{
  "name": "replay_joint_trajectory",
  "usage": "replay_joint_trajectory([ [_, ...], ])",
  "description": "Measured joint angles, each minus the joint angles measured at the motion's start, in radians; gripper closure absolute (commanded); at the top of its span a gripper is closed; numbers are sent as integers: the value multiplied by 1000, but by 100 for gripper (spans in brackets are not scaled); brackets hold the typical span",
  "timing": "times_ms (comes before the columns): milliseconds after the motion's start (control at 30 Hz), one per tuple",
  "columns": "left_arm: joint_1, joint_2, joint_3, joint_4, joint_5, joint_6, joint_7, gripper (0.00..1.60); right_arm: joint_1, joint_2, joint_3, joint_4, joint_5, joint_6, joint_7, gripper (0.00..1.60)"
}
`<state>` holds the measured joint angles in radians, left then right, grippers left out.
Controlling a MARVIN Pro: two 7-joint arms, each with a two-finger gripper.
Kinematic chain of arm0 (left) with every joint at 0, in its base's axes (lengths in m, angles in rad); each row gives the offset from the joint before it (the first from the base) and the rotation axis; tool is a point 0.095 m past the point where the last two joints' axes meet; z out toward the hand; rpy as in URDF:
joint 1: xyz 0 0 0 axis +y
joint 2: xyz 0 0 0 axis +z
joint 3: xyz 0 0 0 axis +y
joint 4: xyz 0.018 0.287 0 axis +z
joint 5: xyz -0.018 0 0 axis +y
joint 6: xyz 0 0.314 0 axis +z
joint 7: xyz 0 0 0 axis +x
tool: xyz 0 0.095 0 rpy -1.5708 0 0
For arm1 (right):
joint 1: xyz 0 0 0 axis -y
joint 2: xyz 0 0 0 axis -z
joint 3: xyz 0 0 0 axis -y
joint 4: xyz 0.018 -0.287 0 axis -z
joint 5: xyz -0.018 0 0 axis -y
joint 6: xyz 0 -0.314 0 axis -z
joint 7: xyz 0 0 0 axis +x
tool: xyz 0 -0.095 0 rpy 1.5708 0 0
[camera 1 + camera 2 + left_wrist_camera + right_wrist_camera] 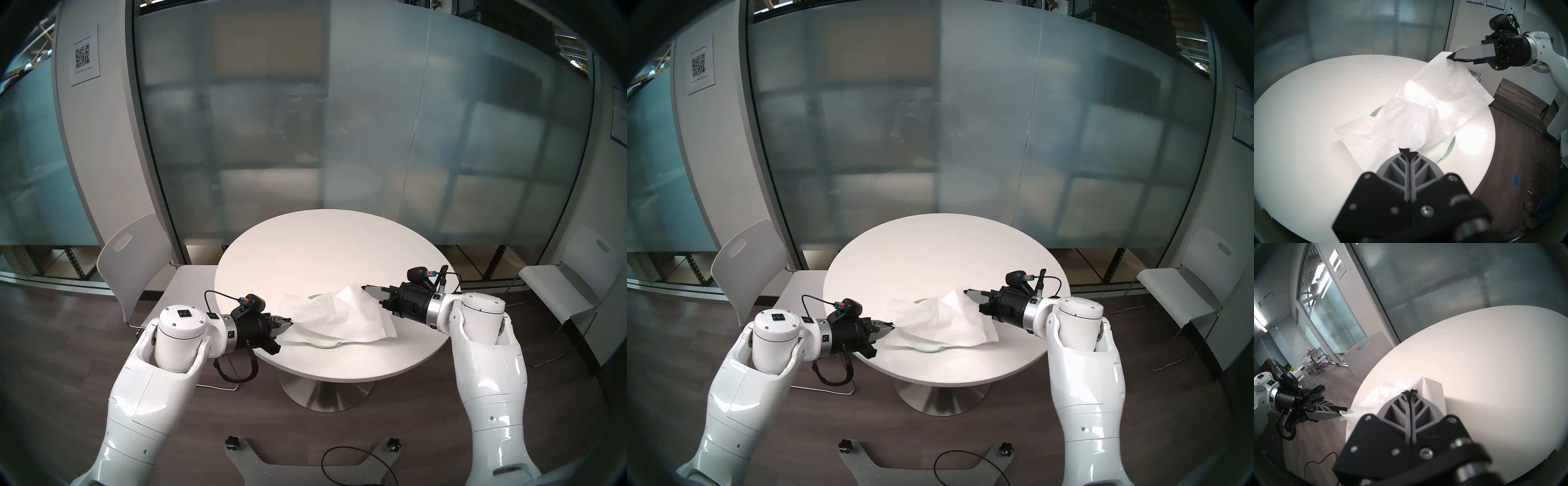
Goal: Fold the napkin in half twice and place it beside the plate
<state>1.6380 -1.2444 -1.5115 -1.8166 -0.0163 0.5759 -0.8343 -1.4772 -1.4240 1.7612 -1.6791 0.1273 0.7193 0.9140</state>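
One frosted glass wall (339, 135) curves across the far side of the room, with a white pillar at its far left carrying one sheet printed with a QR code (82, 56); the small text under the code is too blurred to read. A second posted notice (620, 124) sits at the far right edge, also unreadable.

One round white table (322, 244) on a metal pedestal stands in the middle. Two white chairs (135, 258) flank it, one at far left with a handle slot in its back, the other (570, 288) at right.

Two white robot arms reach in from the near side. The napkin (353, 315), one thin white sheet with soft creases, hangs stretched between them above the near half of the table, draped over the one pale mint-green plate (1449, 146), whose rim shows only at the near edge and as a sliver on the far side.

The left gripper (290, 321) has its fingers pressed together on the napkin's near-left corner, low and close to the table's near-left edge. The right gripper (365, 287) is likewise pinched on the far-right corner, held higher, so the sheet slopes up toward the right and its free right corner (393, 334) hangs down near the tabletop.

On the floor near the robot's base lie one black cable loop (356, 465) and two black knobs (232, 442).
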Motion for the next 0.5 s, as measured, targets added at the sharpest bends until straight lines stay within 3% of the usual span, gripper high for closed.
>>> replay_joint_trajectory([
  [133,3,1,-3,-1,0,0,0,147,0,4,25,-13,2,7,-3,160],
  [267,7,2,-1,-5,0,0,-2,110,-7,10,43,-32,4,12,3,160],
  [333,8,2,2,-10,0,0,-5,82,-11,11,49,-39,4,13,6,160],
  [367,8,3,4,-13,0,1,-7,48,-15,12,53,-44,5,14,8,160],
  [400,8,3,5,-15,0,1,-8,33,-19,12,56,-47,5,14,10,160],
  [433,8,3,7,-18,0,1,-9,3,-24,13,59,-49,5,14,12,160],
  [500,7,3,10,-22,0,2,-11,0,-30,13,63,-52,6,14,14,160],
])
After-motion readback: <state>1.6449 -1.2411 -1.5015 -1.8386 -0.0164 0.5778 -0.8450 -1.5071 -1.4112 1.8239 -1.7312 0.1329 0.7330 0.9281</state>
